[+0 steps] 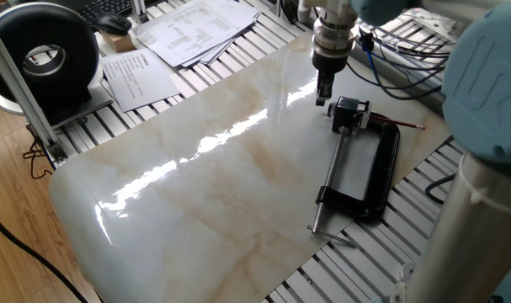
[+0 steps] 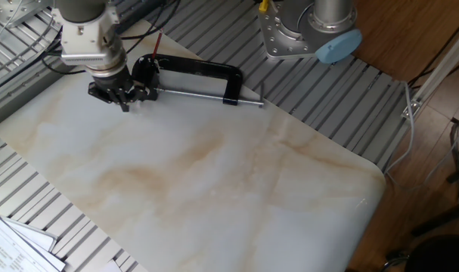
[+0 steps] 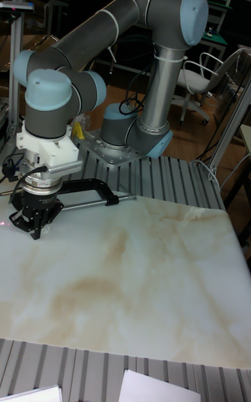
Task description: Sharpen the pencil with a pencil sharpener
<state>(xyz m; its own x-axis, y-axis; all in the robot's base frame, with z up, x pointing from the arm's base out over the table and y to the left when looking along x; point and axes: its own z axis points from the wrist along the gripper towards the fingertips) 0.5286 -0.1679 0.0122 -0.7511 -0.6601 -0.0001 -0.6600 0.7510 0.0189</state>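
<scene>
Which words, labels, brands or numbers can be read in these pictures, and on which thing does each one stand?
None can be read.
Papers: printed lines and a table, too small to read.
Single sheet: a dark heading and text, blurred.
Black round device: a white mark at its centre, not legible.
Clamp, sharpener, pencil, arm: no text visible.
</scene>
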